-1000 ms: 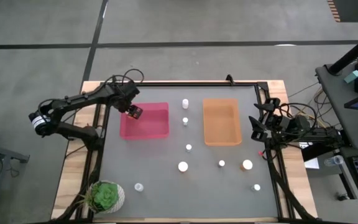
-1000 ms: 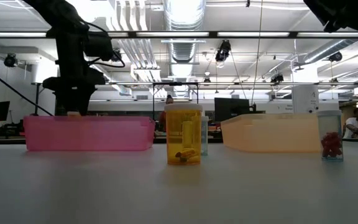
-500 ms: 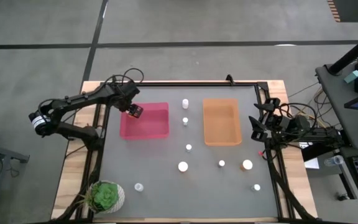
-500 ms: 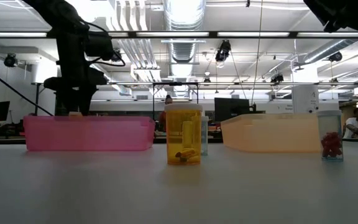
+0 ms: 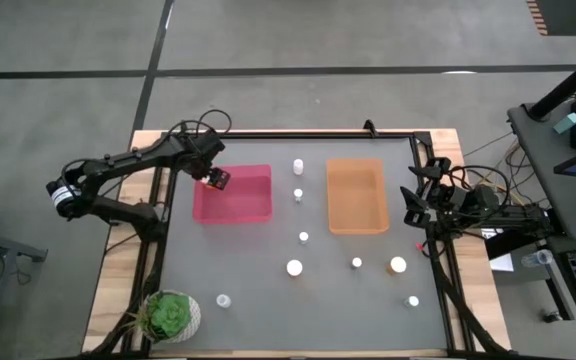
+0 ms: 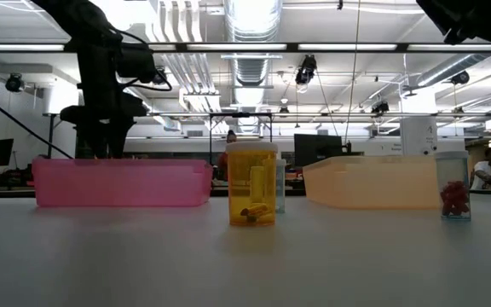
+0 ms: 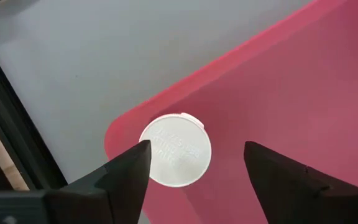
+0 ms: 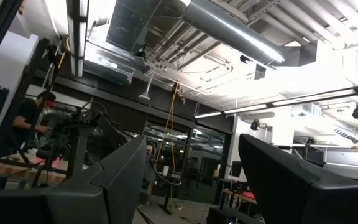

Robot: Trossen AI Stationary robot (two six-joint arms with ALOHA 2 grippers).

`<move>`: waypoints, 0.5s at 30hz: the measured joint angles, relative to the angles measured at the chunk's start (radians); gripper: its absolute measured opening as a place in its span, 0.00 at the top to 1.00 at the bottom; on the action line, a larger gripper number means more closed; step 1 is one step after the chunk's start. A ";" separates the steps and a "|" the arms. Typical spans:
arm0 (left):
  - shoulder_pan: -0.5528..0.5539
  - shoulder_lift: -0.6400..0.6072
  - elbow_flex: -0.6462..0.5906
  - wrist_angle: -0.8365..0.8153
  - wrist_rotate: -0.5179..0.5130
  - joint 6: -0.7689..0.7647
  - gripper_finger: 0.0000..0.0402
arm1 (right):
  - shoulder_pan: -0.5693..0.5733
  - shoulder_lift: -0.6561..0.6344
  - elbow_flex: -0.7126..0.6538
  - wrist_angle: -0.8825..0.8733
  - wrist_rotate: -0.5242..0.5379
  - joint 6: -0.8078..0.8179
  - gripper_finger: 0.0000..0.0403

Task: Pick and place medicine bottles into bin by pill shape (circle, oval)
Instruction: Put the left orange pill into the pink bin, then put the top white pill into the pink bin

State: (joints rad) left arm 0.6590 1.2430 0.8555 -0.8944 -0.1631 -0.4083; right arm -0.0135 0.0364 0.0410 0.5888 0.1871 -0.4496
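The step in hand looks like a drop-off into the pink bin: a white-capped medicine bottle stands in its corner, directly below the left gripper, whose jaws are spread wider than the cap and touch nothing. Next the left arm must lift clear and go for one of the bottles left on the worktop, such as the one near the middle. The right gripper waits at the worktop's right edge beside the orange bin, jaws released and empty.

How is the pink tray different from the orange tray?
The pink tray is magenta; the orange tray is pale orange. The pink tray sits on the table's left, under the left pincer; the orange tray sits to the right with no arm over it. The pink tray holds a white-capped bottle in its corner; the orange tray looks empty. Both are shallow rectangles of about equal size.
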 joint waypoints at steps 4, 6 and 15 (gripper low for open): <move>0.000 0.000 0.000 0.000 0.000 0.006 0.39 | 0.000 0.000 0.000 0.000 0.000 0.000 0.38; 0.000 0.000 0.000 -0.002 0.000 0.018 0.39 | 0.000 0.000 0.000 0.000 0.000 0.000 0.38; -0.022 -0.020 0.109 -0.032 0.079 0.066 0.39 | 0.000 0.000 0.000 0.000 0.000 0.003 0.38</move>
State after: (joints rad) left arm 0.6367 1.2229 0.9642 -0.9261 -0.0840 -0.3425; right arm -0.0135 0.0361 0.0410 0.5884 0.1871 -0.4466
